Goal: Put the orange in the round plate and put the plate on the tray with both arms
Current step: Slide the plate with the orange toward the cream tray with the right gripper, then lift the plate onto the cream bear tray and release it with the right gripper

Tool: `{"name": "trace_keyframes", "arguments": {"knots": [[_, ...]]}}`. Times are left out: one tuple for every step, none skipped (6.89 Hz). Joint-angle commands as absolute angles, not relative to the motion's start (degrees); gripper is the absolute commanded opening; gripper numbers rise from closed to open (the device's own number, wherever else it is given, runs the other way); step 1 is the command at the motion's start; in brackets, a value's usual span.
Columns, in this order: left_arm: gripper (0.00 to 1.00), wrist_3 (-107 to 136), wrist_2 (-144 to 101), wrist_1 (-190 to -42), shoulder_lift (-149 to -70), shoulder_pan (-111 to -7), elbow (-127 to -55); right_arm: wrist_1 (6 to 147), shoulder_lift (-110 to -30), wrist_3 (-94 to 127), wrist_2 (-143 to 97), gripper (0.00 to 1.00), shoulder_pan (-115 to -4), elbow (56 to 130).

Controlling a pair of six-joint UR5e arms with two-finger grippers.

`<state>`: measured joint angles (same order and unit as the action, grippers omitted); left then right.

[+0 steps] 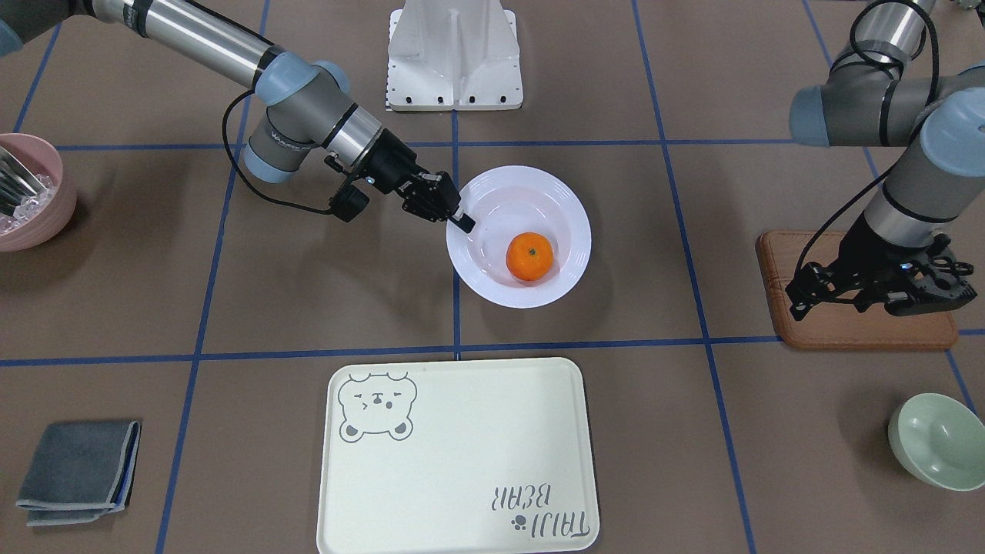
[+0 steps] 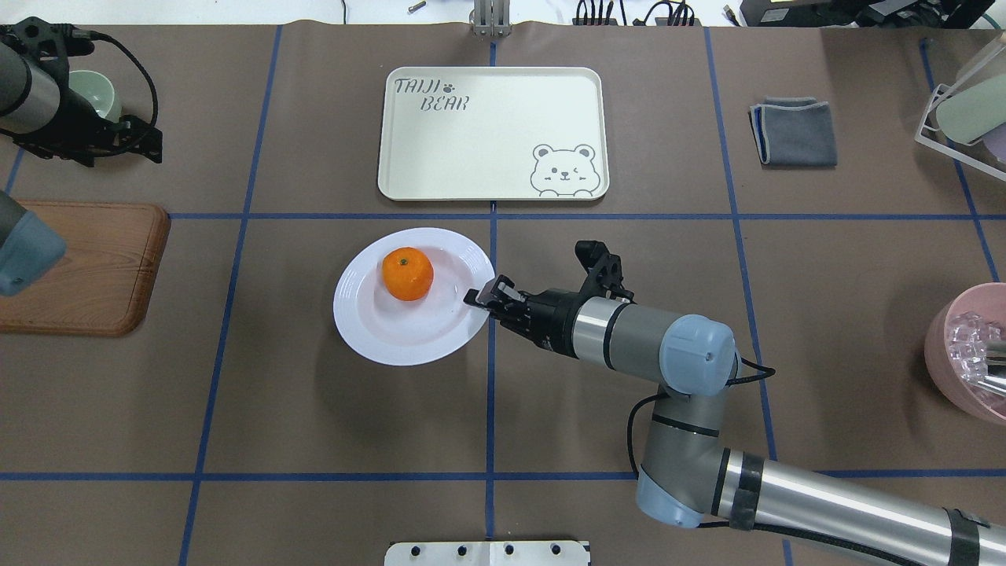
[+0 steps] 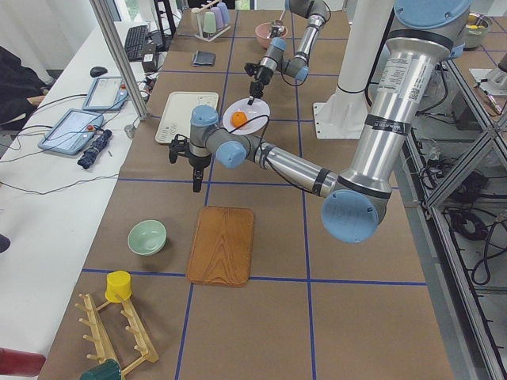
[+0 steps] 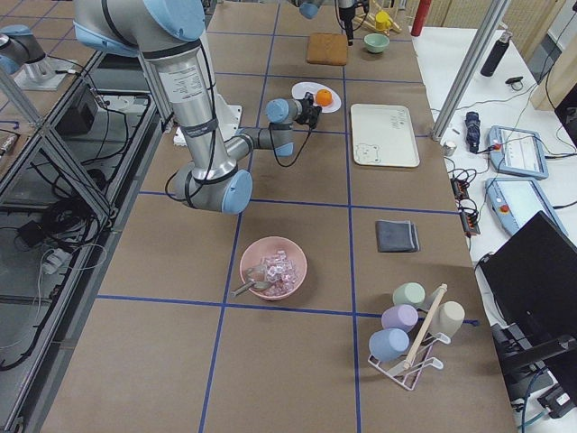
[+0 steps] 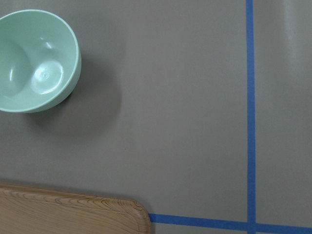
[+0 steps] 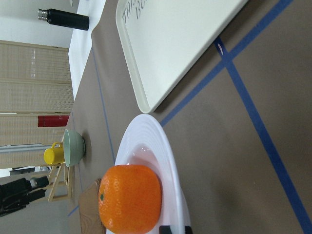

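Orange [image 1: 529, 256] is seated in plate [image 1: 492, 192], near tray [image 1: 462, 462]. Plate rim is pinched by right gripper [image 1: 462, 222]. Left gripper [image 1: 877, 294] is held spread, empty, above board [image 1: 862, 329].

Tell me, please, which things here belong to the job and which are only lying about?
For the job: orange, round plate, tray.
Only lying about: wooden board, green bowl, pink bowl, grey cloth.
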<state>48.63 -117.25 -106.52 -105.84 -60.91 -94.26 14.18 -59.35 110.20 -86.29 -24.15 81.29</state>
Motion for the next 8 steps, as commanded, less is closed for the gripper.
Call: {"name": "trace_keyframes", "arguments": {"knots": [[0.99, 48.7, -117.2, -106.5, -105.7, -60.8, -94.3, 19.6, -53.8, 110.3, -83.8, 0.0, -30.2, 75.7], [0.98, 48.6, -117.2, -106.5, -105.8, -60.8, -94.1, 19.6, -49.0, 110.8, -83.8, 0.0, -33.1, 68.1], [0.99, 48.7, -117.2, -106.5, -105.8, -60.7, -94.0, 20.1, -45.7, 113.9, -83.8, 0.0, -35.4, 62.0], [0.99, 48.7, -117.2, -106.5, -105.9, -60.7, -93.9, 20.1, -43.4, 115.6, -83.8, 0.0, -36.9, 57.4], [0.99, 48.7, -117.2, -106.5, -105.9, -60.7, -93.7, 22.6, -42.0, 116.0, -83.8, 0.0, -37.6, 55.0], [0.99, 48.7, -117.2, -106.5, -106.0, -60.7, -93.6, 24.7, -41.8, 116.1, -83.7, 0.0, -37.8, 54.1], [0.99, 48.7, -117.2, -106.5, -106.1, -60.7, -93.6, 25.0, -41.5, 116.1, -83.7, 0.0, -37.8, 54.1], [0.99, 48.7, -117.2, -106.5, -106.2, -60.7, -93.6, 25.7, -42.1, 115.2, -84.2, 0.99, -37.8, 54.2]]}}
